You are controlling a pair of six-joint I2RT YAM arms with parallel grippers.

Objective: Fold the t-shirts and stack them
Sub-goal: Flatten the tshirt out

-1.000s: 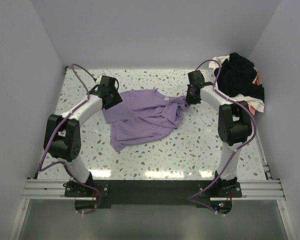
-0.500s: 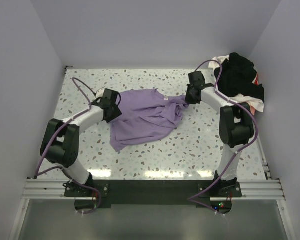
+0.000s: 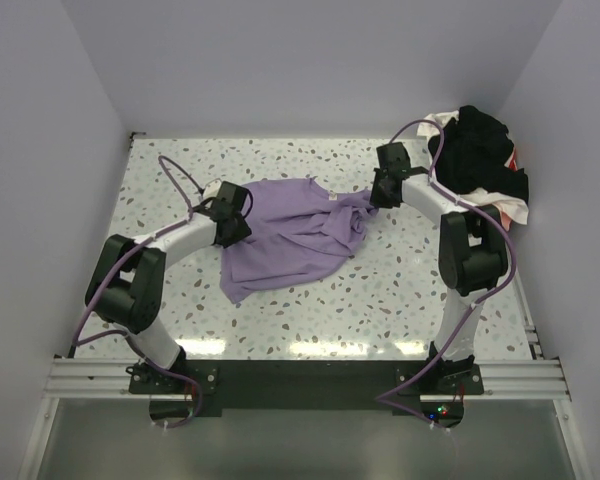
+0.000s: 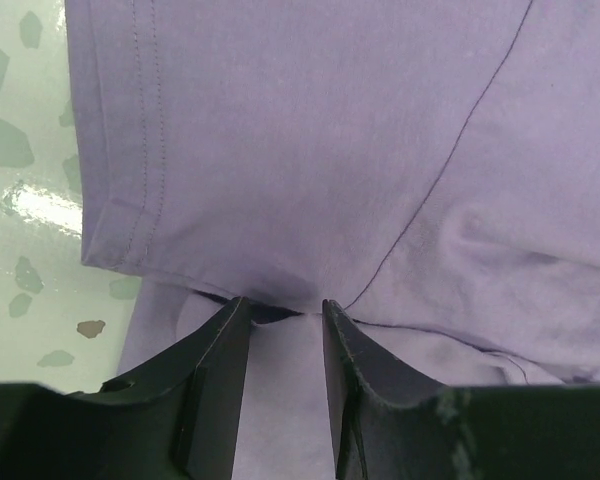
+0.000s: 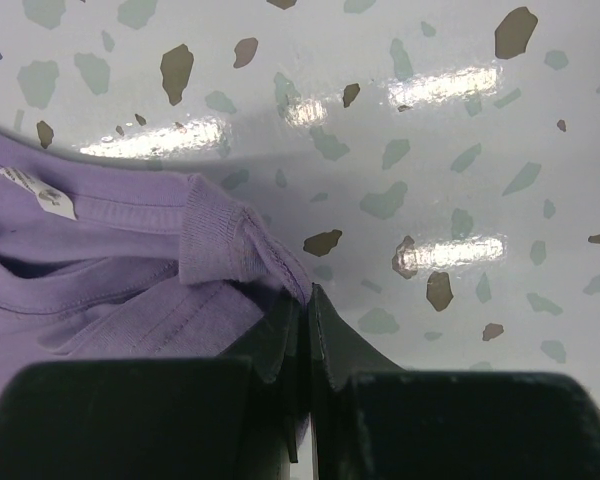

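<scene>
Lilac t-shirt (image 3: 285, 235) lies crumpled at the middle of the table (image 3: 380, 300), its length running from near-left to far-right between the two arms. At its left edge the left gripper (image 4: 280, 312) meets the cloth just under a sleeve hem, fingers apart with a small ridge of fabric between the tips, not yet closed on it. Farther back, at the right end, the right gripper (image 5: 305, 295) is pressed together on the ribbed collar. Spreading the lilac t-shirt likely means pulling along that diagonal. Beyond, in the far right corner, the other t-shirts (image 3: 480, 160) sit heaped.
</scene>
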